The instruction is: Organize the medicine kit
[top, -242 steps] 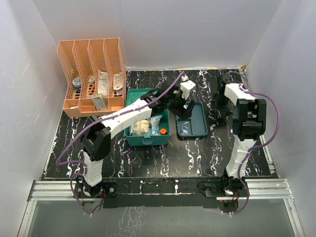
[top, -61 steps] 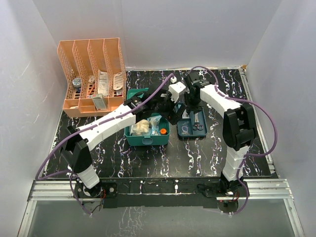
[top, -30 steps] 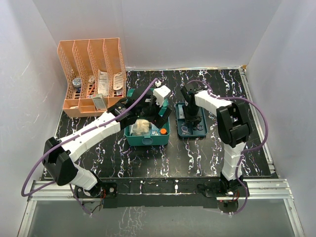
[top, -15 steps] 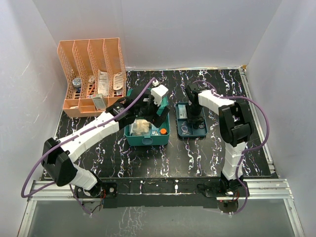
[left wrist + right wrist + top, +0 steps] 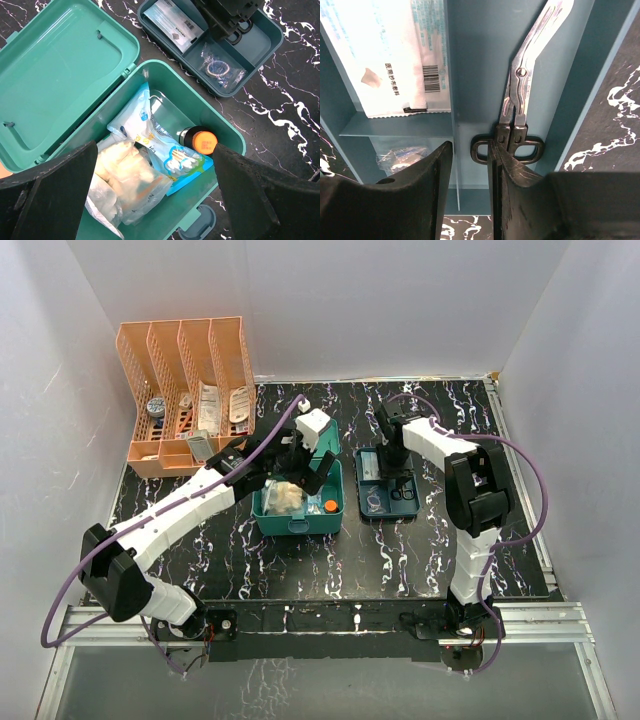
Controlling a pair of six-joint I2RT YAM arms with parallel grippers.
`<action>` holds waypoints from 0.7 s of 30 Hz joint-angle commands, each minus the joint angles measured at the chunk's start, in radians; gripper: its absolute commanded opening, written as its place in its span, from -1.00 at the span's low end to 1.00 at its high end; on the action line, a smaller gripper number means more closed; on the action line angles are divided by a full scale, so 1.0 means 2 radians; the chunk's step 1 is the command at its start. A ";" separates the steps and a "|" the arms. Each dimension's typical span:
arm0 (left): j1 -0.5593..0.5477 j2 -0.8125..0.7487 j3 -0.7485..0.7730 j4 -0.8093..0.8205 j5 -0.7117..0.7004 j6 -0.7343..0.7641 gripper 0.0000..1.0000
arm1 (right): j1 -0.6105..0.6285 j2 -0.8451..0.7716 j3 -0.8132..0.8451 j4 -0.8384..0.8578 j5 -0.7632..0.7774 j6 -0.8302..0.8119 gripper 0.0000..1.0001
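The medicine kit (image 5: 298, 525) stands open mid-table with its lid (image 5: 65, 75) folded back. Inside lie a bag of white gloves (image 5: 125, 180), a cotton-swab packet (image 5: 167, 152) and an orange-capped bottle (image 5: 202, 141). My left gripper (image 5: 154, 146) hovers wide open above them, holding nothing. The darker insert tray (image 5: 411, 512) sits to the right of the kit. It holds a white packet (image 5: 395, 55), a small clear bag (image 5: 402, 155) and scissors (image 5: 520, 95). My right gripper (image 5: 470, 147) is low in the tray, partly open. A tray divider and one scissor handle loop lie between its jaws, ungripped.
An orange slotted file rack (image 5: 190, 390) with several small items stands at the back left. White walls close in the black marbled table (image 5: 300, 570) on three sides. The two grippers are close together, kit and tray nearly side by side.
Scissors, absent from the tray at first, have lain in it for two seconds. My left gripper has swung left from the tray to above the kit. My right gripper stays low in the tray.
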 commanded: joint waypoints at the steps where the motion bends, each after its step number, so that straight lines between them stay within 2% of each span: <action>1: 0.002 -0.015 0.002 -0.004 0.003 0.003 0.97 | -0.001 -0.018 0.000 0.007 0.007 -0.002 -0.35; 21: 0.004 -0.001 -0.008 0.003 -0.003 0.005 0.97 | 0.000 -0.018 0.019 0.007 0.007 -0.002 -0.35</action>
